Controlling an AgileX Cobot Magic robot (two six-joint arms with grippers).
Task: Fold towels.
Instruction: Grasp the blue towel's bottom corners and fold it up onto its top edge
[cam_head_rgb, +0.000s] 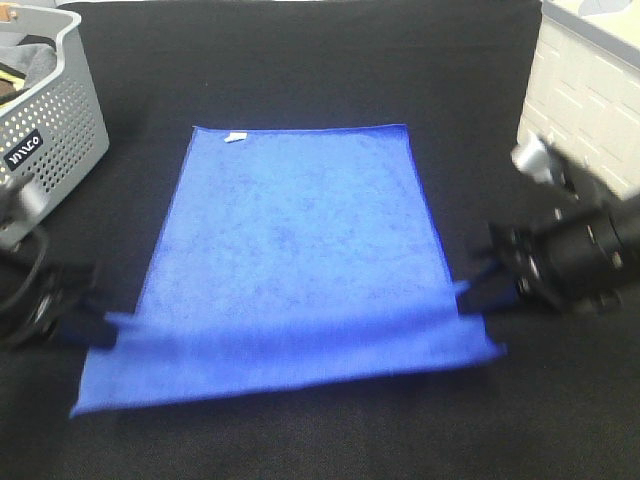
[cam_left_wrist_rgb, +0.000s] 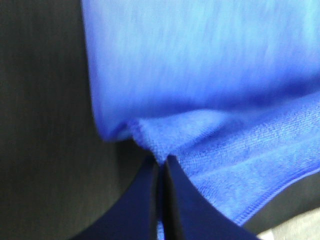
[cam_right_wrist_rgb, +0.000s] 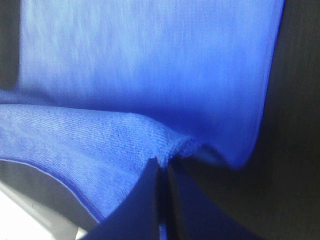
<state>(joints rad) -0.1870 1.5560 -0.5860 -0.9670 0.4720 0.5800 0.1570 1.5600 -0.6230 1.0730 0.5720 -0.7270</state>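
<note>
A bright blue towel (cam_head_rgb: 290, 230) lies spread on the black table, its small white tag (cam_head_rgb: 236, 137) at the far edge. Its near end is lifted into a raised fold (cam_head_rgb: 290, 330) running left to right. My left gripper (cam_head_rgb: 100, 328) is shut on the towel's left edge, and the left wrist view shows the dark fingers (cam_left_wrist_rgb: 145, 205) pinching the towel (cam_left_wrist_rgb: 200, 75). My right gripper (cam_head_rgb: 470, 295) is shut on the right edge; its dark fingers (cam_right_wrist_rgb: 145, 205) pinch a bunched bit of the towel (cam_right_wrist_rgb: 150, 65).
A grey perforated basket (cam_head_rgb: 50, 110) with cloth inside stands at the far left. A white brick-patterned box (cam_head_rgb: 590, 90) stands at the far right. Black tabletop (cam_head_rgb: 300, 60) surrounds the towel on all sides.
</note>
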